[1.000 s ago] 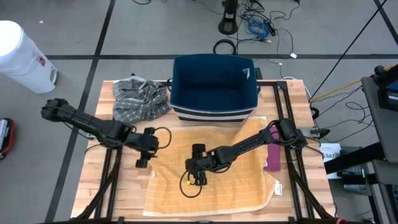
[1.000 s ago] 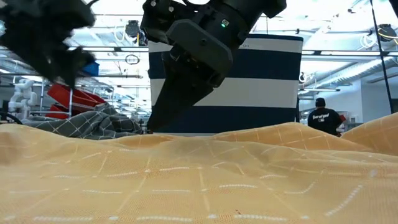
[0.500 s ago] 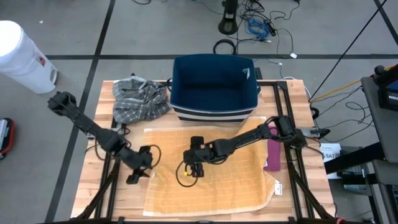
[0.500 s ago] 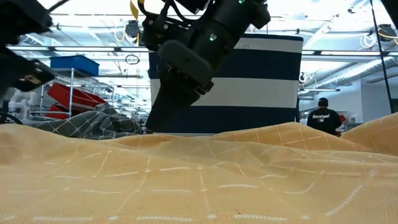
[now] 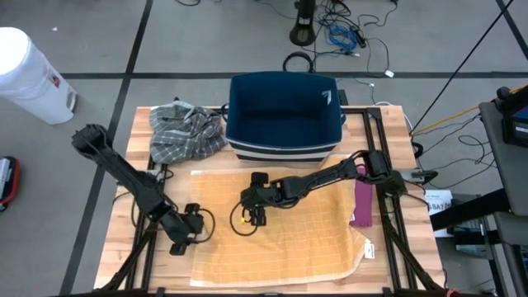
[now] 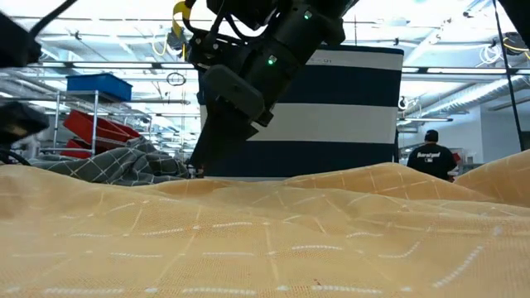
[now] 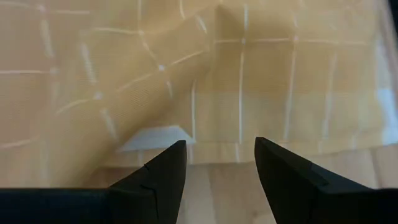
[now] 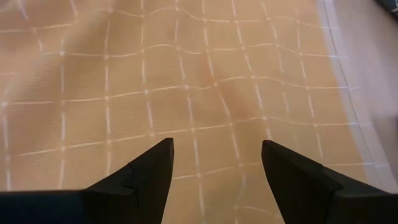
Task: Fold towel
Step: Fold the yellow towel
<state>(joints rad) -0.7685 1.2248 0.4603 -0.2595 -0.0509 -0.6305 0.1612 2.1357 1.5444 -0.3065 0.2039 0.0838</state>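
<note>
Yellow towel [image 5: 276,239], white grid lines

You see parted fingers [image 7: 163,169] over the towel [image 7: 249,81] edge; wood table [image 7: 217,186] shows below.

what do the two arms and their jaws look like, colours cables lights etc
Both arms are dark, slim and jointed. The left gripper and the right gripper each end in two black, wedge-shaped jaws. A black cable loops beside the right gripper, and the low view shows small green lights and a yellow cable on its housing.
</note>
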